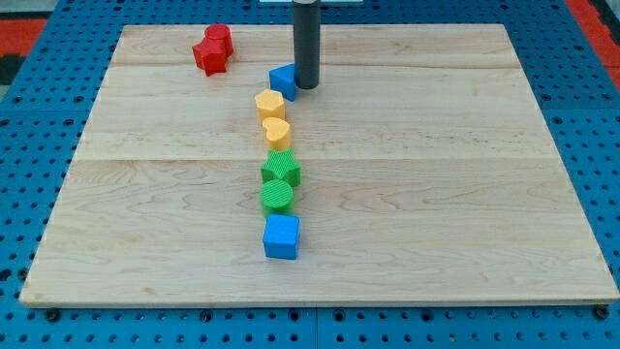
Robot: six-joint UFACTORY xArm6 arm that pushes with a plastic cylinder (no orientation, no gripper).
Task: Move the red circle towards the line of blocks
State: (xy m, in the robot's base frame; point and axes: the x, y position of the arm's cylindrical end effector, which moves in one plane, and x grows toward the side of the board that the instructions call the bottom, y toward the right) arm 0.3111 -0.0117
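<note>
Two red blocks sit together near the view's top left: one behind (pixel 220 37), which may be the red circle, and a star-like one (pixel 208 56) in front, touching it. A line of blocks runs down the middle of the board: a blue triangle (pixel 282 80), a yellow hexagon (pixel 270 103), a yellow heart (pixel 277 132), a green star (pixel 282 171), a green circle (pixel 277 197) and a blue cube (pixel 282 237). My tip (pixel 306 86) is right beside the blue triangle, on its right, far from the red blocks.
The wooden board (pixel 465 194) lies on a blue perforated surface (pixel 29 116). The rod rises out of the view's top edge.
</note>
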